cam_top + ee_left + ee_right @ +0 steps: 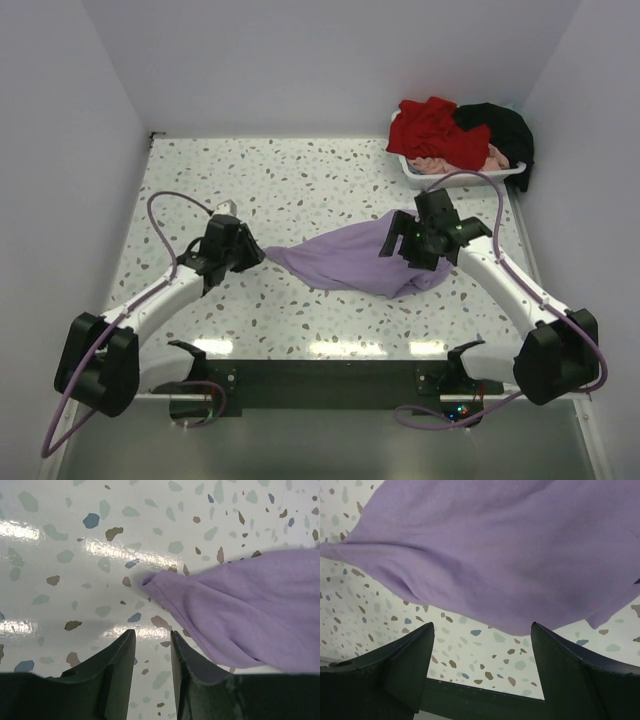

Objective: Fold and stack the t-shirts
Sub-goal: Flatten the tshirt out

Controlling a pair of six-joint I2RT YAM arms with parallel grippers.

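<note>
At the middle of the speckled table (300, 180), the lavender t-shirt (345, 262) lies crumpled, one tapered end pointing toward the left pincer (257, 255), whose fingers stand a narrow gap apart just short of the cloth's tip, gripping nothing. The right pincer (397, 246) gapes wide at the shirt's right end, nothing between its fingers. In the far right corner, a white tray (408, 170) is heaped with a red t-shirt (430, 125), a black t-shirt (500, 125) and a pale pink t-shirt (440, 163) underneath.
</note>
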